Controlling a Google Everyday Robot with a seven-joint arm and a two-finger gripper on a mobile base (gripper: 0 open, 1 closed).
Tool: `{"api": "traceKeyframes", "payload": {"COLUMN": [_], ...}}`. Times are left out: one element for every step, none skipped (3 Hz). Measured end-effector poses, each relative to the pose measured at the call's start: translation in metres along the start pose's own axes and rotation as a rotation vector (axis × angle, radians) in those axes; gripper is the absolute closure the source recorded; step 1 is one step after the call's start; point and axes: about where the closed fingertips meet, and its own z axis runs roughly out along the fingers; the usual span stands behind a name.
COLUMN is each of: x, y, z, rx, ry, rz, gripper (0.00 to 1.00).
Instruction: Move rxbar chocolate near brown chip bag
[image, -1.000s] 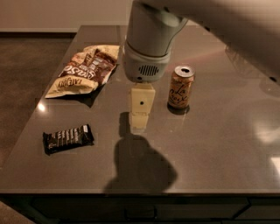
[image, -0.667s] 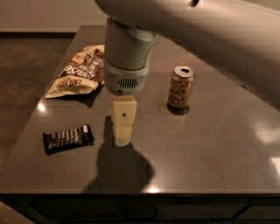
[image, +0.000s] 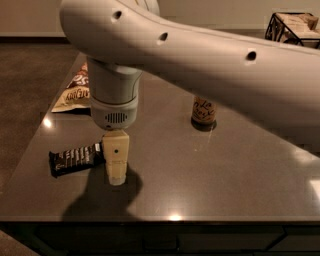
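The rxbar chocolate (image: 76, 159), a small flat black bar with white lettering, lies on the grey table (image: 210, 170) at the front left. My gripper (image: 115, 176) hangs low over the table just right of the bar's right end, seen edge-on. The brown chip bag (image: 75, 90), brown and cream with white lettering, lies at the back left, mostly hidden behind my wrist. The bar and the bag are well apart.
An orange-tan drink can (image: 203, 112) stands mid-table, its top hidden by my arm, which spans the upper view. A dark wire basket (image: 294, 27) stands at the far right. The table's front edge runs along the bottom.
My gripper has moved left and toward the front, from the table's middle to just beside the bar's right end. The bar, bag and can lie as before.
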Motion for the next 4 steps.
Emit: {"api": "traceKeyframes", "payload": {"x": [-0.015, -0.025, -0.033, -0.038], "y": [-0.005, -0.007, -0.009, -0.009], "z": [0.018, 0.029, 0.034, 0.032], "rx": [-0.022, -0.036, -0.048, -0.055], "ry": [0.009, 0.016, 0.018, 0.013], "rz": [-0.004, -0.007, -0.004, -0.001], "gripper": [0.0, 0.07, 0.29, 0.54]}}
